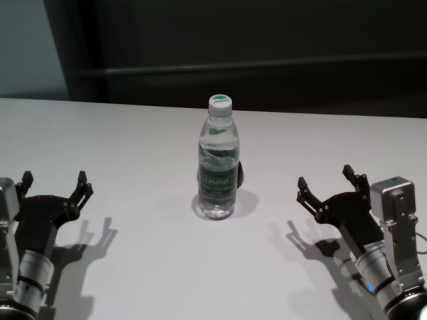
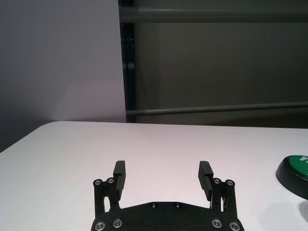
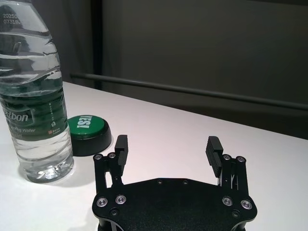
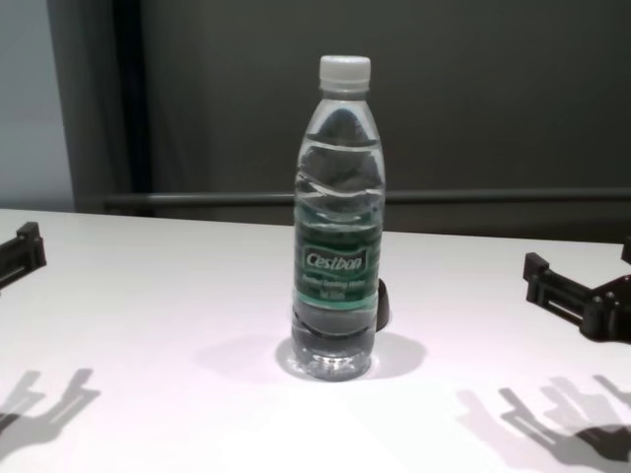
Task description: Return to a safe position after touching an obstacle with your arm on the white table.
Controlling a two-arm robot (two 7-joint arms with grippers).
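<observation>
Over on the left, the left gripper hangs just above the white table, its fingers spread wide with nothing between them, well apart from anything else. Moving to the centre, the water bottle stands upright on the table, cap on, green label facing forward, with a small green-topped button sitting just behind it, near its base. Across to the right, the right gripper hovers low over the table, fingers parted wide and holding nothing, clear of the bottle.
</observation>
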